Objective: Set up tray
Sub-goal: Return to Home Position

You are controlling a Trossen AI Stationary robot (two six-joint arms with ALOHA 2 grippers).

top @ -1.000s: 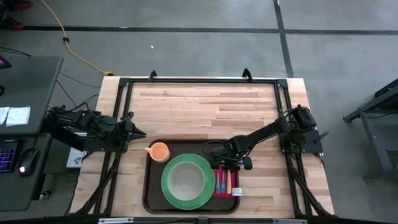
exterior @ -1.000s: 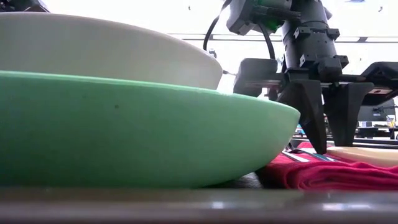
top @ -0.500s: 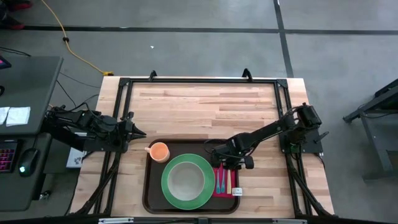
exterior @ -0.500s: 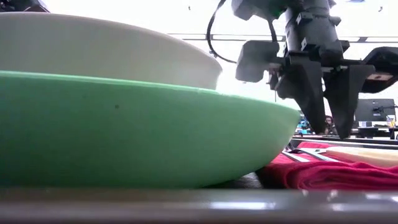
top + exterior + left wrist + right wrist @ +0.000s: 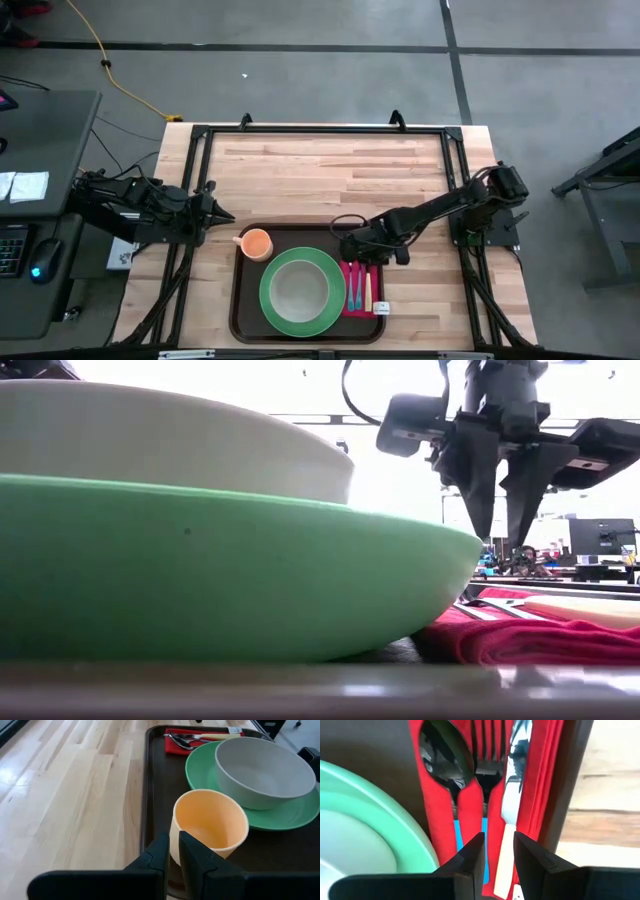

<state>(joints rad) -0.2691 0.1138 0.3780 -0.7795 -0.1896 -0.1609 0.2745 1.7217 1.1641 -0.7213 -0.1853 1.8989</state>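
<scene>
The dark brown tray (image 5: 243, 300) lies at the table's near middle. On it stand a green plate (image 5: 268, 302) with a grey bowl (image 5: 296, 290), an orange cup (image 5: 256, 243) at the far left corner, and a red napkin (image 5: 343, 303) along the right rim. A spoon (image 5: 442, 755), a fork (image 5: 490, 750) and a knife (image 5: 512, 790) lie side by side on the napkin (image 5: 465, 820). My right gripper (image 5: 363, 252) hangs a little open above the napkin's far end, touching nothing (image 5: 499, 540). My left gripper (image 5: 226, 214) waits slightly open to the left of the cup (image 5: 210, 827).
A black frame (image 5: 320, 128) runs around the wooden table top. Bare wood (image 5: 330, 180) stretches from the tray to the far edge. The plate (image 5: 220, 570) and bowl (image 5: 170, 440) fill the low view's left. A desk with a mouse (image 5: 40, 270) stands to the table's left.
My right gripper has risen from just above the napkin's far end and drawn a little toward the table's far edge. The cutlery and napkin have stayed in place on the tray.
</scene>
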